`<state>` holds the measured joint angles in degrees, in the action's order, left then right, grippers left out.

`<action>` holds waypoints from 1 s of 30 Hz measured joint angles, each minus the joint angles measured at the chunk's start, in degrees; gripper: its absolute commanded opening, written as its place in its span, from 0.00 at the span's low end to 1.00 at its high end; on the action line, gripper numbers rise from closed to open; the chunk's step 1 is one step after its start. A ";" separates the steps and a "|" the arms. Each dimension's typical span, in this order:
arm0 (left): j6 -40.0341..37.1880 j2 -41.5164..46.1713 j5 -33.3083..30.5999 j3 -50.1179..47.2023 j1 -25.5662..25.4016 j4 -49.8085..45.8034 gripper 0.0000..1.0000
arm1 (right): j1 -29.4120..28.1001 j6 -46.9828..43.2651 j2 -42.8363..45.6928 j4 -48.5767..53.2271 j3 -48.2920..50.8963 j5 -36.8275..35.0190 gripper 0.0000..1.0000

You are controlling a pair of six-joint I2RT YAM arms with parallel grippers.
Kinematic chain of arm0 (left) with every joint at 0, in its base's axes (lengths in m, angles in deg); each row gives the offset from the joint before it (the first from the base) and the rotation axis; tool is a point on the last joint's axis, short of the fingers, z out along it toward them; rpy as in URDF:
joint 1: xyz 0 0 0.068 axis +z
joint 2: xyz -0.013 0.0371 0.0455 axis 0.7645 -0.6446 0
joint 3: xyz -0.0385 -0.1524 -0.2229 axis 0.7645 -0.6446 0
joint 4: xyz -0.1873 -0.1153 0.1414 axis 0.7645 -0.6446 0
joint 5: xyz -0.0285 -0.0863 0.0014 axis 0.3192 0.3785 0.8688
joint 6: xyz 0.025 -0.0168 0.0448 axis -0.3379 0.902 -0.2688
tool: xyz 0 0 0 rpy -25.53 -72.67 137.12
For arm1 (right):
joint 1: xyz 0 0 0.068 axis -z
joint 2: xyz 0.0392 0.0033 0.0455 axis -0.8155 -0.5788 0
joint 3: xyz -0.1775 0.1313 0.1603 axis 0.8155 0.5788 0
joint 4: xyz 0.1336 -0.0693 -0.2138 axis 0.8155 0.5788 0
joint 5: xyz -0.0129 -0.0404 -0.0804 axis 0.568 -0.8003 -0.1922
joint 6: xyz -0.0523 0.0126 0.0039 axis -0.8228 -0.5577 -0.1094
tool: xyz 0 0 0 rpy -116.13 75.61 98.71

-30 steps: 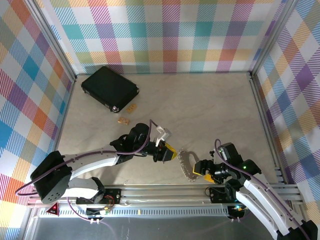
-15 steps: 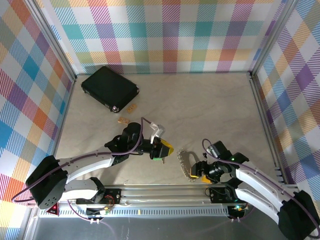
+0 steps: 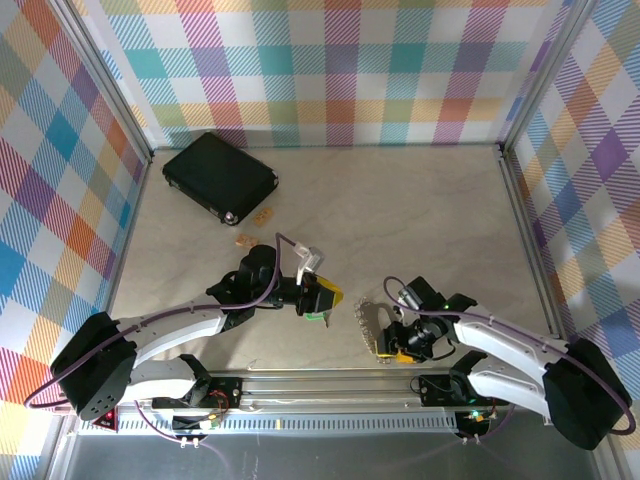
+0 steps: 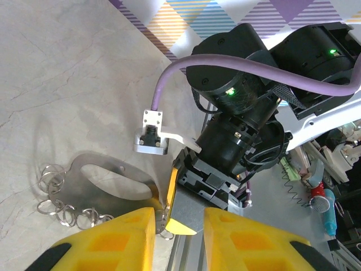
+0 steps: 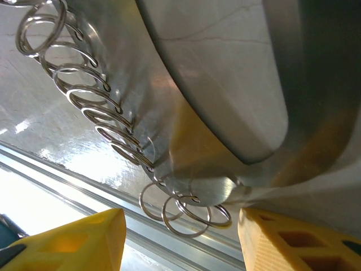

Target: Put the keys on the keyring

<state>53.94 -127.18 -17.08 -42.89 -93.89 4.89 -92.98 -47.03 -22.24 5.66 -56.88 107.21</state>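
Both arms have shifted: the right gripper (image 3: 396, 342) has swung onto the near end of the keyring (image 3: 371, 322), which lies on the table (image 3: 430, 220) by the front rail. Its fingers are narrowing either side of the metal, not yet touching. The left gripper (image 3: 326, 300) has eased back, fingers slightly apart; I cannot tell whether it holds a key. The ring should soon be pinned

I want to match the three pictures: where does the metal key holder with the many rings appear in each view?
Top external: the metal key holder lies low, right of centre, beside the right hand.
Left wrist: lower left, flat on the table.
Right wrist: very close, across the centre.
Shared landmark: the right hand's yellow fingers.
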 measured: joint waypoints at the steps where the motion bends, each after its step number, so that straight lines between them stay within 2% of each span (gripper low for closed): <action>1: 0.11 0.13 0.00 0.00 0.00 -0.02 0.29 | 0.00 0.00 -0.66 -0.35 -0.24 0.00 0.55; 17: 0.55 1.92 -0.02 -0.87 0.70 -0.04 0.29 | -2.12 -3.17 -9.05 -7.23 -4.52 -1.81 0.48; 30: 0.79 4.63 -0.04 -1.38 0.85 -0.42 0.29 | -5.97 -8.13 -8.07 -0.68 -9.42 -9.81 0.47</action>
<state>54.73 -122.54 -17.13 -44.27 -93.04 4.48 -98.95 -55.16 -30.30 4.98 -66.30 97.40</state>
